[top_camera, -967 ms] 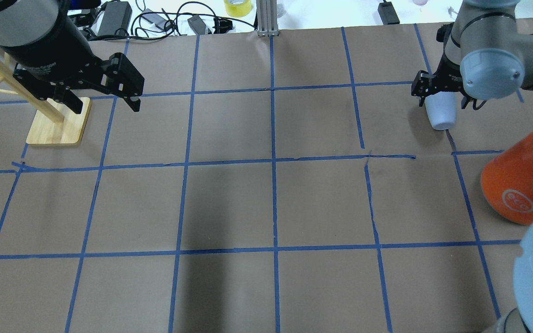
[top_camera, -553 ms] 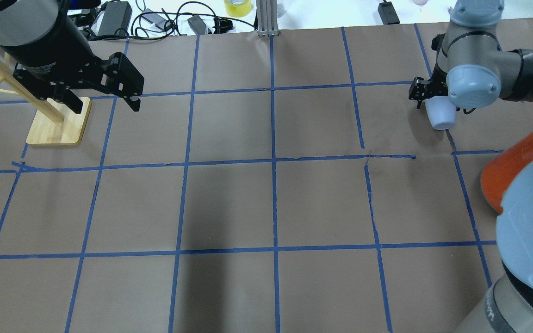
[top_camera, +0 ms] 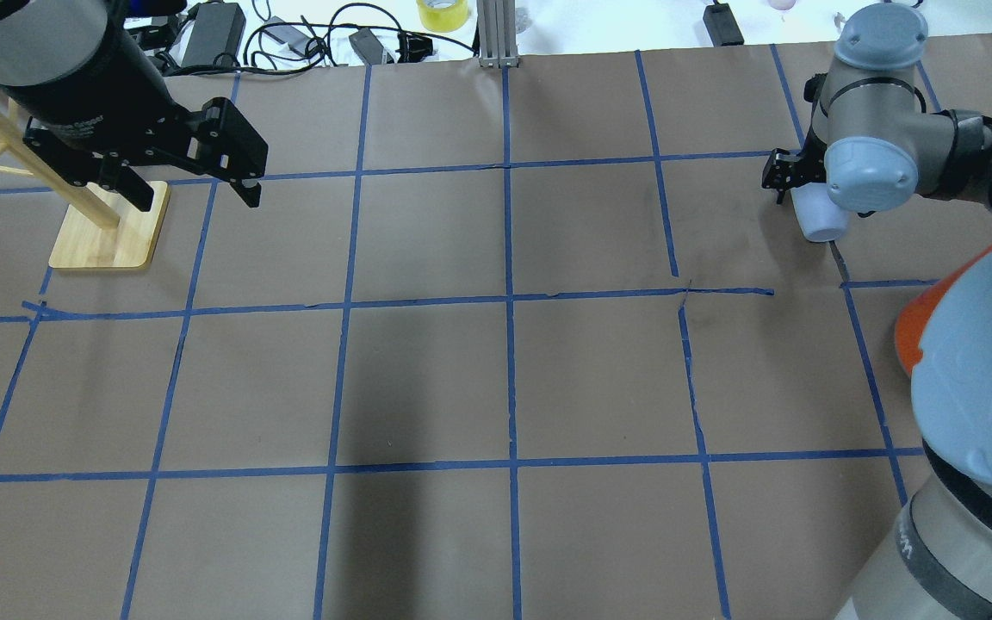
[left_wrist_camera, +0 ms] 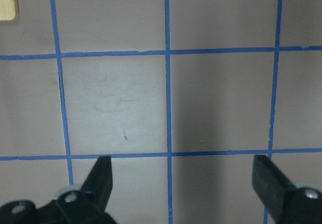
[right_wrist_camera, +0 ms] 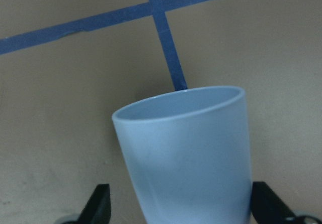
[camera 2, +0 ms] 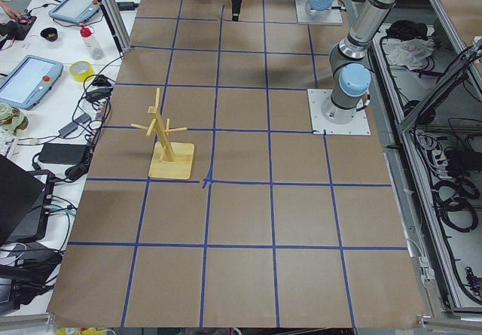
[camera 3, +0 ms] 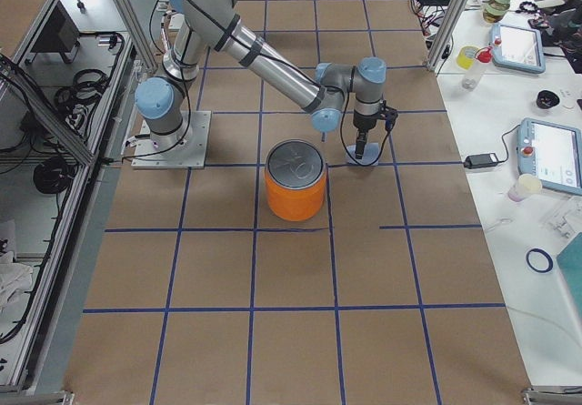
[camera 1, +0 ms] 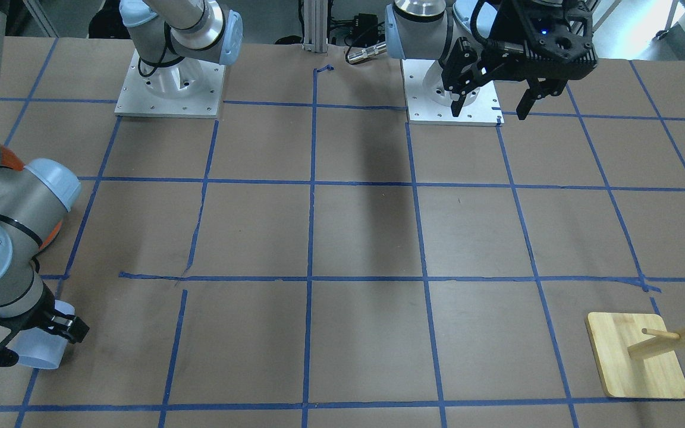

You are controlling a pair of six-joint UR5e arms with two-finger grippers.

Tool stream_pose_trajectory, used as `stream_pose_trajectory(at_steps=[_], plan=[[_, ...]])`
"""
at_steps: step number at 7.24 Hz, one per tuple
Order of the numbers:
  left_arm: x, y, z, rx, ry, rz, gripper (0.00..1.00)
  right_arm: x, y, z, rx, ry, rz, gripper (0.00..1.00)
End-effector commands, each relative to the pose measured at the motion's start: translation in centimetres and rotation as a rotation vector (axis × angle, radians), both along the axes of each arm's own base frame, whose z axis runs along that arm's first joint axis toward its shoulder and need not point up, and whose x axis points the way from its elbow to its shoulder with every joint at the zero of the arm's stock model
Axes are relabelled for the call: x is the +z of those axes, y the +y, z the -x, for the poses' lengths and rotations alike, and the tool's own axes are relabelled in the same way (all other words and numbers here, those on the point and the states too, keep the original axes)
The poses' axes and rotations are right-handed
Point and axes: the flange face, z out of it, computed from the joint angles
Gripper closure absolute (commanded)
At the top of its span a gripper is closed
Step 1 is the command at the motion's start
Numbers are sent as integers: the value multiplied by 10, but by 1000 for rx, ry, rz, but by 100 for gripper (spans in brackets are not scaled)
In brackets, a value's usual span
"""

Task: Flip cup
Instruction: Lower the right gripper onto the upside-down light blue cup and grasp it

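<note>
The pale blue cup (top_camera: 823, 226) is at the table's far right, resting on the table with its open rim pointing away from the wrist. My right gripper (top_camera: 816, 202) is open around the cup, one finger on each side near its base. The right wrist view shows the cup (right_wrist_camera: 186, 148) close up between the finger tips of that gripper (right_wrist_camera: 183, 211). In the front-facing view the cup (camera 1: 45, 353) rests on the paper between the right gripper's open fingers. My left gripper (top_camera: 195, 194) is open and empty, high over the far left; the left wrist view (left_wrist_camera: 181, 183) shows taped paper and a corner of the mug tree's base below it.
A large orange can (camera 3: 296, 191) with a silver top stands close to the cup, on the robot's side, partly hidden by my right arm in the overhead view (top_camera: 914, 331). A wooden mug tree (top_camera: 108, 237) stands at the far left. Cables and boxes lie past the table's far edge.
The right gripper has come down around the cup, which has not moved. The right elbow has swung in over the orange can. The left arm has not moved.
</note>
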Motion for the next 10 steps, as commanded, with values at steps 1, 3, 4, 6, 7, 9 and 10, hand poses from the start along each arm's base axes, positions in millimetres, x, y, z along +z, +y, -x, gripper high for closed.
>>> stream_pose_trajectory(at_steps=[1, 3, 4, 6, 7, 9, 10], plan=[[-1, 0, 0, 0, 0, -1, 0, -12, -4, 5, -5, 1, -2, 0], [-1, 0, 1, -2, 0, -1, 0, -12, -5, 3, -5, -14, 2, 46], [-1, 0, 0, 1, 0, 0, 0, -5, -6, 4, -2, -9, 12, 80], [-1, 0, 0, 2, 0, 0, 0, 23, -5, -6, 29, -68, 58, 91], [0, 0, 0, 1, 0, 2, 0, 42, -4, -24, 107, -108, 87, 91], [0, 0, 0, 1, 0, 2, 0, 59, 3, -141, 463, -89, 84, 91], [0, 0, -1, 3, -1, 2, 0, 61, 11, -193, 621, -75, 83, 91]])
